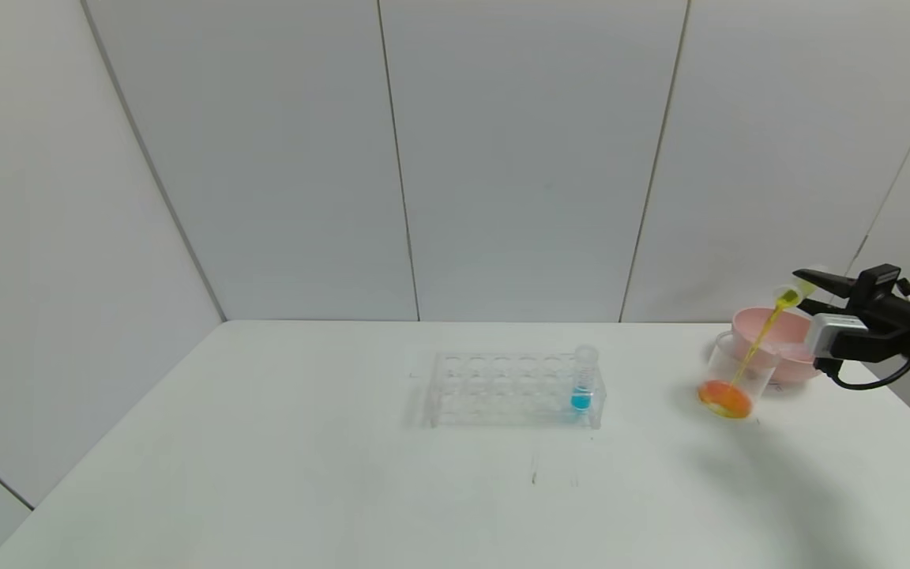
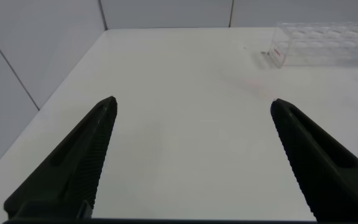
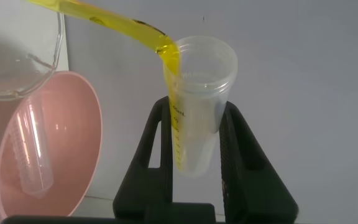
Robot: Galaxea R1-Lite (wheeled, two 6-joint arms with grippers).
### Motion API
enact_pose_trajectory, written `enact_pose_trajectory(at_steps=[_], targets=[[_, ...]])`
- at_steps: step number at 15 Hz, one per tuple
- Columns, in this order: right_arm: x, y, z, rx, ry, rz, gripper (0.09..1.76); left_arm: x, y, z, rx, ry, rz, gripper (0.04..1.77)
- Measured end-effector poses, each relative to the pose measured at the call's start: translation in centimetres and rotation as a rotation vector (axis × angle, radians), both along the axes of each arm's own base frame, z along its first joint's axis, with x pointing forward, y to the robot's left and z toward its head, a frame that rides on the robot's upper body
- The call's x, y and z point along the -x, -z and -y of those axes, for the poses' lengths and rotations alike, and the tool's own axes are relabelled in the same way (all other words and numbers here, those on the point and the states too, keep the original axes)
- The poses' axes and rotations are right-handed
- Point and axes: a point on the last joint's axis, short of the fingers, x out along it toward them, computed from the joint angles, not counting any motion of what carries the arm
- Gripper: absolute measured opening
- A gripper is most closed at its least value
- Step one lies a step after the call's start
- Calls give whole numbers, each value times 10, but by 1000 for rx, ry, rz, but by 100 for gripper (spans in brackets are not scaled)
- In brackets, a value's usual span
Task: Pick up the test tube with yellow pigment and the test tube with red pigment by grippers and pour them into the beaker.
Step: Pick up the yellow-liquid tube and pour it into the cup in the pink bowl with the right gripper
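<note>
My right gripper is shut on the test tube with yellow pigment and holds it tipped, mouth down, above the beaker. A yellow stream runs from the tube's mouth into the beaker, which holds orange liquid at its bottom. In the right wrist view the tube sits between the two black fingers, and the beaker's rim shows past it. No tube with red liquid is in view. My left gripper is open and empty above the bare table, out of the head view.
A pink bowl stands just behind the beaker, with an empty clear tube lying in it. A clear tube rack stands mid-table with a blue-liquid tube at its right end. The table's right edge is close to the beaker.
</note>
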Motion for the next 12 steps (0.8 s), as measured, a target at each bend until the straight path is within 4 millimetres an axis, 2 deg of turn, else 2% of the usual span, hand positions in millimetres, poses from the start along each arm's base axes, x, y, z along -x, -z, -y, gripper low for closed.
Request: enact_pose_trajectory(at_steps=[12], targets=[[-2,1,-3,50,50,7,50,0,0,0,0,0,0,176]])
